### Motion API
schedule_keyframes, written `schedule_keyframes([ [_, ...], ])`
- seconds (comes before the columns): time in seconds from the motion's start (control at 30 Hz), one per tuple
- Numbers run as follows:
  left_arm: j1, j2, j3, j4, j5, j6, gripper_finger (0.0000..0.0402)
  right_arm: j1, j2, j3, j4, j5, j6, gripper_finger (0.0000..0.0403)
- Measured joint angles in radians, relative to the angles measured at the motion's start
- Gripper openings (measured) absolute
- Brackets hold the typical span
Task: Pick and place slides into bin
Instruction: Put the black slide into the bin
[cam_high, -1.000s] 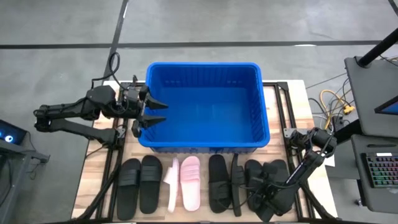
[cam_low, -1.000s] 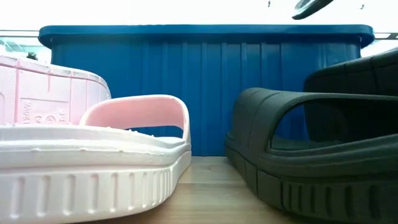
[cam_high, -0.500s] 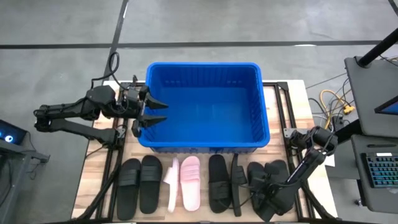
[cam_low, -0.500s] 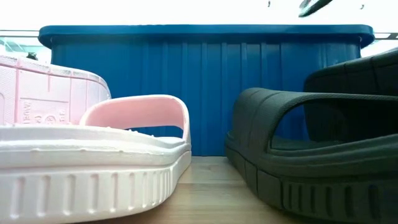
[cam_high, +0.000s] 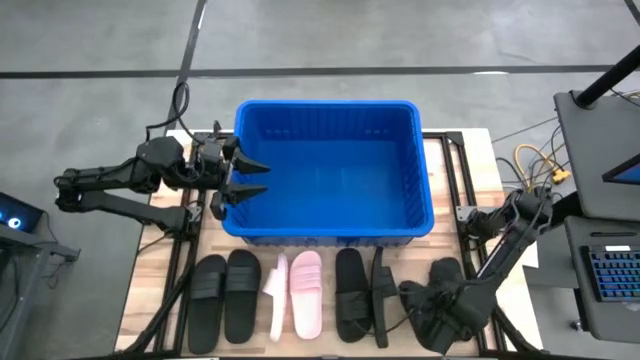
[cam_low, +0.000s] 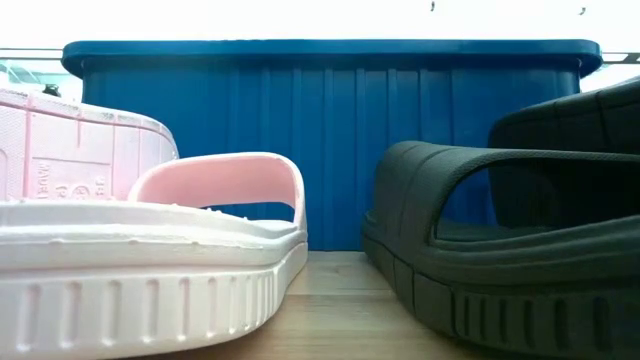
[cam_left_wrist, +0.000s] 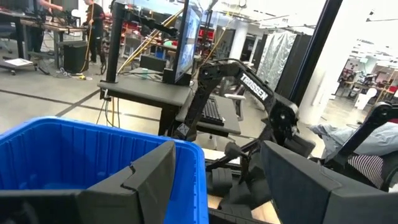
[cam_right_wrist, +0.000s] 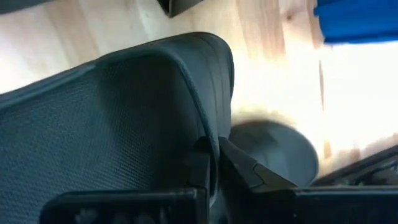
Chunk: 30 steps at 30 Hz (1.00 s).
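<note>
The blue bin (cam_high: 325, 104) stands mid-table and also shows in the low view (cam_low: 330, 140) and the left wrist view (cam_left_wrist: 93, 149). Slides lie in a row along the near edge: a black pair (cam_high: 225, 295), a pink-white pair (cam_high: 296, 292), with one slide on its side, and another black pair (cam_high: 358, 295). Further black slides (cam_high: 447, 272) lie at the right. My left gripper (cam_high: 255, 178) hangs open and empty over the bin's left rim; it also shows in the left wrist view (cam_left_wrist: 217, 155). My right gripper (cam_high: 432, 310) is low at the near right, shut on a black slide (cam_right_wrist: 124, 112). My right gripper pinches a curved edge (cam_right_wrist: 217, 118) of the black slide between its two fingers (cam_right_wrist: 198, 163). Whether that edge belongs to the strap or the sole I cannot tell. In the high view the gripper's own body hides the place of contact.
One slide of the right black pair lies on its side. Metal frame rails (cam_high: 455, 170) run along the table's sides. A desk with a keyboard (cam_high: 610, 275) stands off the table's right edge.
My right gripper has drawn toward the table's near right corner. The black slide beside it has shifted toward the near edge with it.
</note>
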Motion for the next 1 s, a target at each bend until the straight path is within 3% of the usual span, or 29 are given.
schedule_keyframes([
  [0.3, 0.0, 0.001, 0.0, 0.004, 0.0, 0.0, 0.0222, -0.007, -0.189, 0.002, 0.024, -0.031, 0.107, 0.0013],
  [0.47, 0.0, 0.0, 0.0, 0.004, 0.0, 0.0, 0.0222, -0.013, -0.313, 0.003, 0.049, 0.045, 0.169, 0.0013],
  [0.7, 0.0, 0.0, 0.0, 0.003, 0.0, 0.0, 0.0222, -0.013, -0.469, 0.003, 0.136, 0.271, 0.179, 0.0013],
  [1.0, 0.0, 0.001, 0.0, 0.036, 0.0, 0.0, 0.0222, -0.02, -0.596, 0.003, 0.212, 0.714, 0.009, 0.0013],
])
